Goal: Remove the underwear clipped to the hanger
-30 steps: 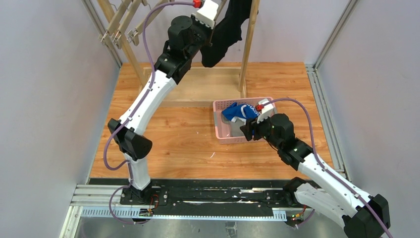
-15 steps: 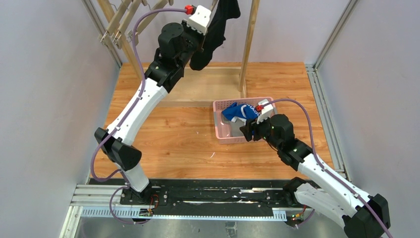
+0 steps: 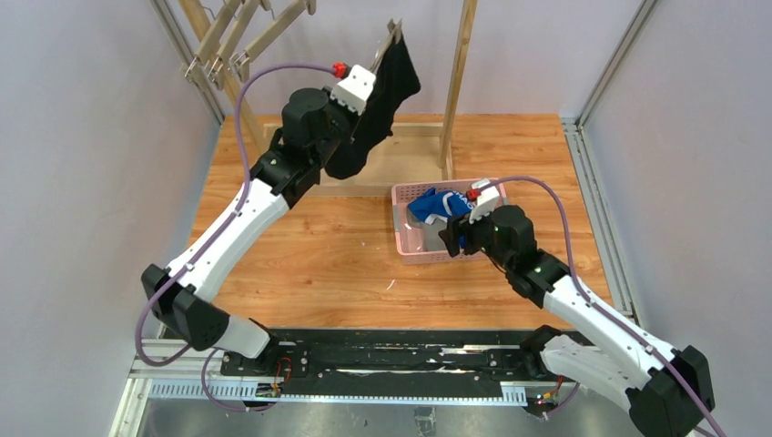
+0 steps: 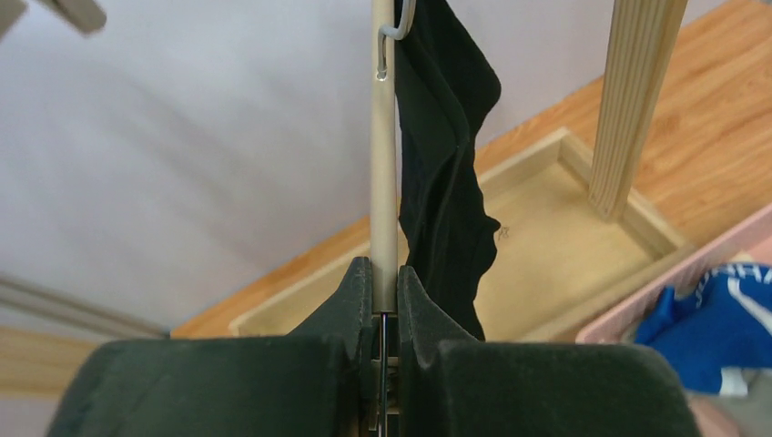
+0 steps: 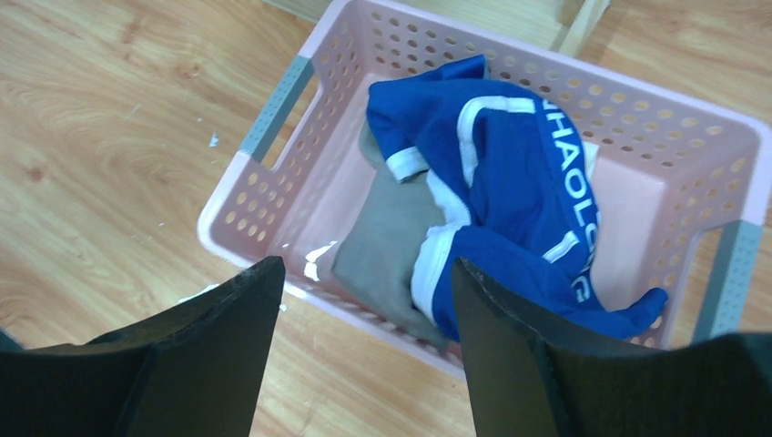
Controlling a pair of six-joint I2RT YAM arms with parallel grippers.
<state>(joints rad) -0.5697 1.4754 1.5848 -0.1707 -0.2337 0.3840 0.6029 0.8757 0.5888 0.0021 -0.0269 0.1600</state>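
The black underwear (image 3: 378,100) hangs from a pale wooden hanger (image 3: 390,41) held in the air above the rack's base. My left gripper (image 3: 362,89) is shut on that hanger; in the left wrist view its fingers pinch the hanger bar (image 4: 383,182), with the black underwear (image 4: 446,182) draped just to its right. The blue underwear with white trim (image 5: 510,182) and the grey underwear (image 5: 391,237) lie in the pink basket (image 5: 246,187). My right gripper (image 5: 364,273) stands open over the basket's near edge with nothing between its fingers.
The pink basket (image 3: 401,235) sits on the wooden floor right of centre. A wooden rack post (image 3: 460,82) rises behind it from a flat wooden base frame (image 3: 401,164). Several bare hangers (image 3: 241,41) hang at the top left. Metal frame rails border both sides.
My left arm has drawn back, down and to the left, carrying the hanger and black underwear away from the rack's top. The right gripper's jaws have spread a little wider.
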